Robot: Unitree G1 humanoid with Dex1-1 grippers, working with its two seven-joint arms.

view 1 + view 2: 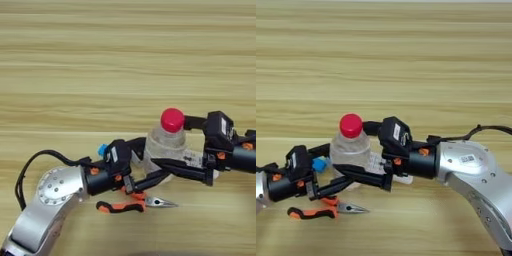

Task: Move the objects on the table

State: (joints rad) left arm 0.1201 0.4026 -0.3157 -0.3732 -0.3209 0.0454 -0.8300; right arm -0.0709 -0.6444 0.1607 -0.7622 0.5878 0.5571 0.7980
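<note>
Both grippers are around the bottle, left gripper [145, 167] closing and right gripper [348, 150] opening, pliers [130, 204] lying untouched just below it.

You had almost nothing beyond the task's own things in view. A thin pale strip [406, 1] ran along the far edge, too narrow to identify. At the near edge sat a dim grey curved shape [155, 253], also unidentifiable.
</note>
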